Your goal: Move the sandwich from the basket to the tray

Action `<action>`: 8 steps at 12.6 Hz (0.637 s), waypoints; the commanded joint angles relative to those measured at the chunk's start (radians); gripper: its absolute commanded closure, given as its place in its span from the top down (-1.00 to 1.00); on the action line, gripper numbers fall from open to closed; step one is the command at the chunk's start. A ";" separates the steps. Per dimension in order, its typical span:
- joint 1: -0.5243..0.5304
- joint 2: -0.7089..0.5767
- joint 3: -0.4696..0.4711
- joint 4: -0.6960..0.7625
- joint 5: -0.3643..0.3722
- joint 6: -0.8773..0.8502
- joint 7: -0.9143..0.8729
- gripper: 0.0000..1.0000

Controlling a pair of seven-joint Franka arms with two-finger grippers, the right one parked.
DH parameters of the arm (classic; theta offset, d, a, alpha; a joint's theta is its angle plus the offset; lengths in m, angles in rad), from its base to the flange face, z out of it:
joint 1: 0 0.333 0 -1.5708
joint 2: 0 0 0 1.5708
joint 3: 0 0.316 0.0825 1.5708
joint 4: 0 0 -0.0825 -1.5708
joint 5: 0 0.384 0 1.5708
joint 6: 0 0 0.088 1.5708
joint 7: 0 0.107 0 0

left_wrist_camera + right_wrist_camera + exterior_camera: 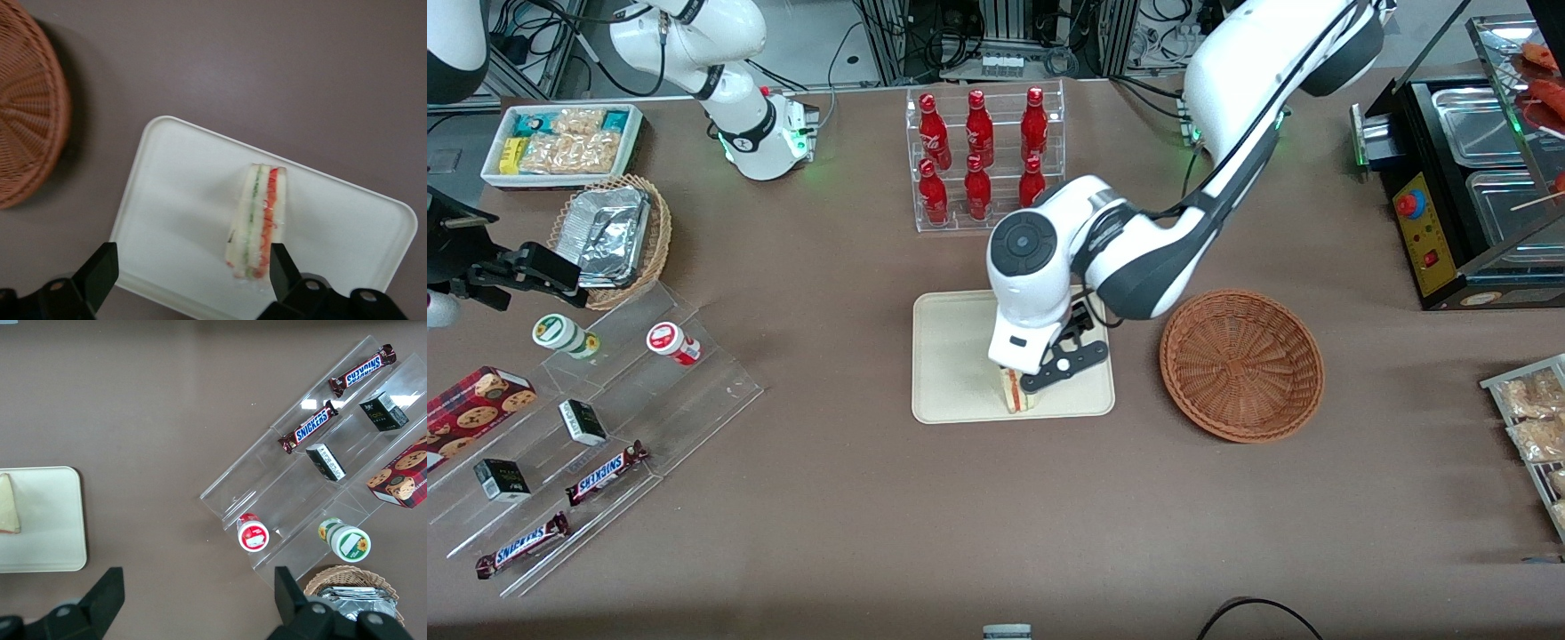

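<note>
The sandwich (1016,391) stands on its edge on the cream tray (951,356), close to the rim nearest the front camera. Its red and green layers show in the left wrist view (259,220), on the tray (180,193). My gripper (1033,380) hangs well above the tray, open. Nothing is clamped between its fingers. The reddish-brown wicker basket (1240,364) sits empty beside the tray, toward the working arm's end (27,113). The right wrist view catches the sandwich (7,503) on the tray (53,520).
A clear rack of red bottles (983,156) stands farther from the front camera than the tray. Toward the parked arm's end are an acrylic stepped stand with snacks (596,427), a foil-filled basket (614,236) and a white snack box (560,142). A food warmer (1467,178) stands toward the working arm's end.
</note>
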 commanded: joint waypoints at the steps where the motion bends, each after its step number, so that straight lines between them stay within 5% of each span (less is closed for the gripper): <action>1: 0.032 -0.077 0.008 -0.088 -0.015 -0.026 0.016 1.00; 4: 0.155 -0.150 -0.002 -0.171 -0.031 -0.020 0.054 1.00; 8: 0.304 -0.265 0.000 -0.285 -0.140 -0.029 0.281 1.00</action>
